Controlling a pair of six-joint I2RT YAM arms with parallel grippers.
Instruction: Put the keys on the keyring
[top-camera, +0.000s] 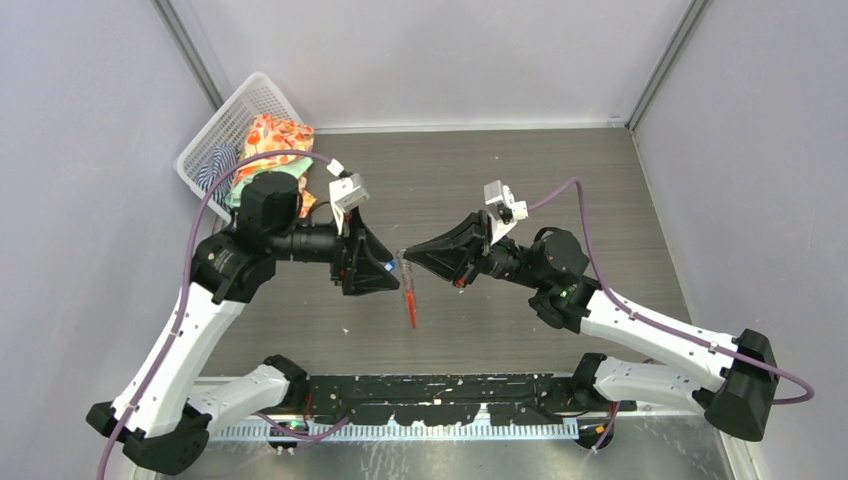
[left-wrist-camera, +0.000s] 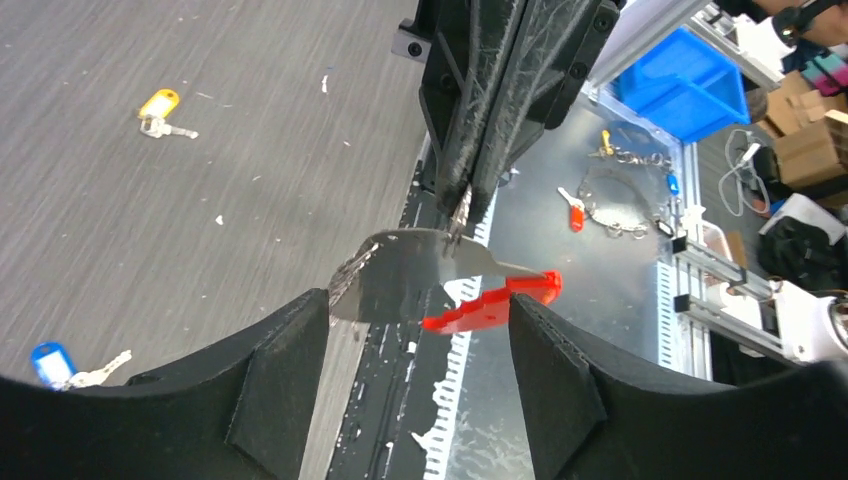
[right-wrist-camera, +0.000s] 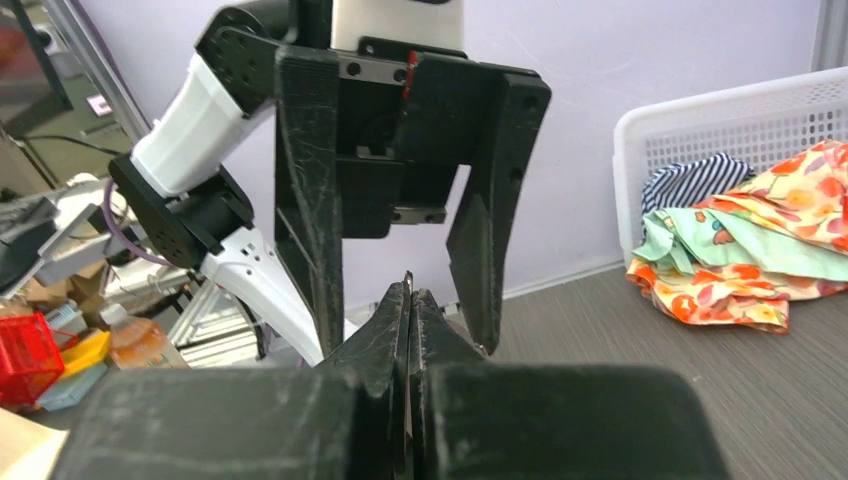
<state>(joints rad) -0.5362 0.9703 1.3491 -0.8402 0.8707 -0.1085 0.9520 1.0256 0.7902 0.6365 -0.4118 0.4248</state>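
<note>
The keyring hangs in the air between the two arms, its red tag dangling down. My right gripper is shut on the keyring's grey metal part, a thin metal edge showing between its tips. The red tag hangs just below that. My left gripper faces it, open, with the metal part and tag between its fingers and no pad pressing on them. On the table lie the yellow-headed key and the blue-headed key, both apart from the grippers.
A white basket of coloured cloths stands at the back left. Beyond the table's near edge are the metal rail, a blue bin and other loose key chains.
</note>
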